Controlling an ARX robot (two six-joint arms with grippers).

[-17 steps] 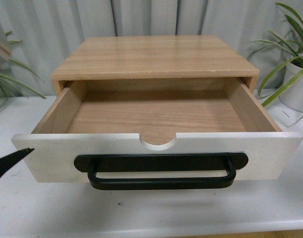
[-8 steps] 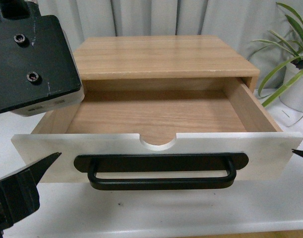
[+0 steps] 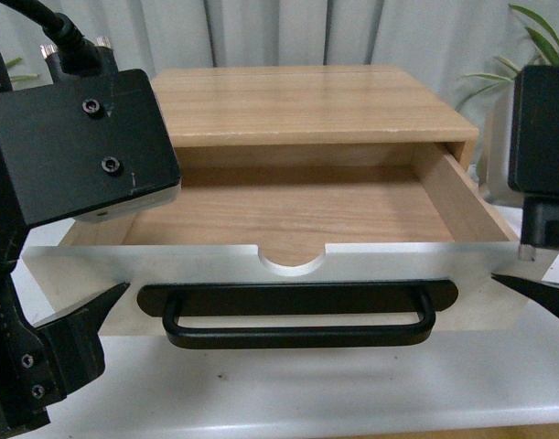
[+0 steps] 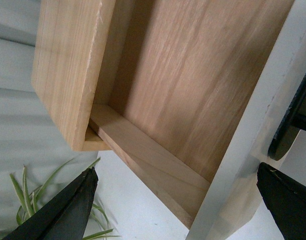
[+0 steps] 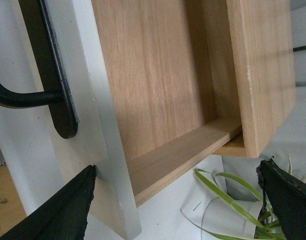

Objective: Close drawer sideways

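drawer point(image 3: 288, 215) in mid tabletop point(image 3: 306, 393), pulled out of case point(image 3: 306, 101) toward near side | likely stiff, light wood, slides easily – push flat on panel ends, not the handle point(image 3: 297, 315) | left gripper point(image 4: 174, 172) and right gripper point(image 5: 175, 167) wide open, holding nothing, astride the panel corners | open tabletop beside both ends

drawer point(image 3: 297, 265): left side behind left arm point(image 3: 78, 146) | right corner behind right arm point(image 3: 542, 128) | handle point(image 5: 40, 75) cropped in 2 wrist views
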